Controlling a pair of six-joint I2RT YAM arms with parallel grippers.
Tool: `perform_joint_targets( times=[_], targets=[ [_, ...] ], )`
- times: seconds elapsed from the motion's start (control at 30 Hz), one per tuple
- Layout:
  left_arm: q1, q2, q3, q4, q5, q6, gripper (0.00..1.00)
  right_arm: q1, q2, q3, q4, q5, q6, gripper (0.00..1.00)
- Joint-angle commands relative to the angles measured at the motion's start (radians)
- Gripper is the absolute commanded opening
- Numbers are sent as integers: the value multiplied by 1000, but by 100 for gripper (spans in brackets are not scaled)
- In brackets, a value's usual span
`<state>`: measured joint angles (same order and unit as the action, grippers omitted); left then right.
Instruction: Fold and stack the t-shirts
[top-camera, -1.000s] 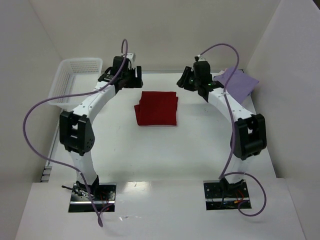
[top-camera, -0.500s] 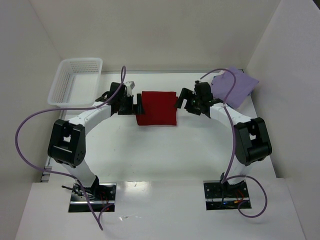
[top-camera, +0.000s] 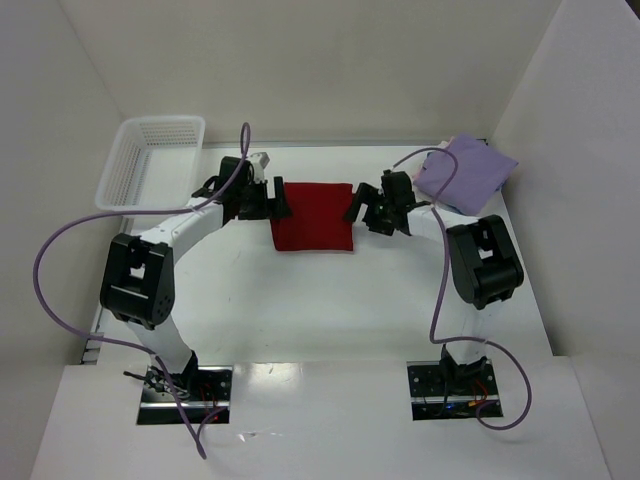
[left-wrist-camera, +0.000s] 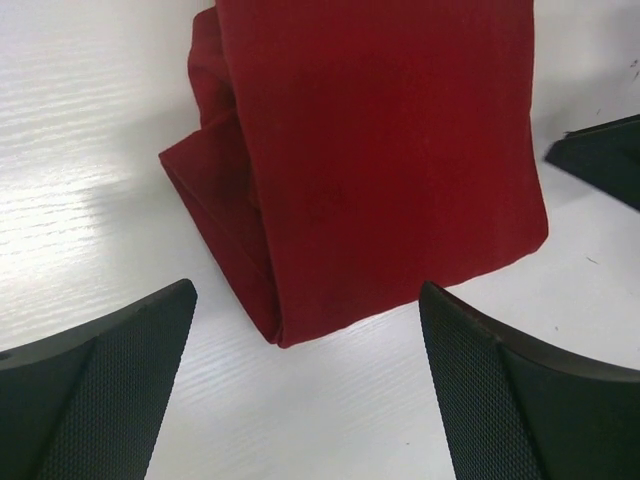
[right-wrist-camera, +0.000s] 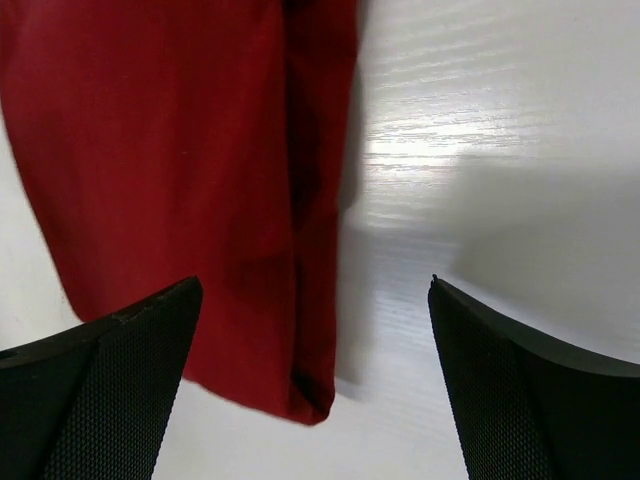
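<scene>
Folded dark red t-shirt (top-camera: 313, 218) on desk (top-camera: 300, 300); left claw (top-camera: 278, 198) and right claw (top-camera: 357, 208) flank it, wide open, empty.

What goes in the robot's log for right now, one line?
red t-shirt: folded, on table | left end effector: open, at its left edge | right end effector: open, at its right edge
</scene>
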<state>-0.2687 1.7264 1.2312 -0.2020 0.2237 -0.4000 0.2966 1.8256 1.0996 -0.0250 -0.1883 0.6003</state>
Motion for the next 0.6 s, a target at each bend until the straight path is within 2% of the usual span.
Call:
perform_joint_targets(
  times=[0.0,0.13,0.37,0.57],
  targets=[
    [6,10,57,27,42,-8,100,-5,35,34,108,-26,12,99],
    [6,10,68,27,68,-8,100,-5,75,49,161,-39,21,97],
    [16,10,77,16,68,-8,100,-14,181,129,149,-91,21,97],
    [25,-13,56,7,66,-8,100,-14,271,163,123,-123,32,86]
  ],
)
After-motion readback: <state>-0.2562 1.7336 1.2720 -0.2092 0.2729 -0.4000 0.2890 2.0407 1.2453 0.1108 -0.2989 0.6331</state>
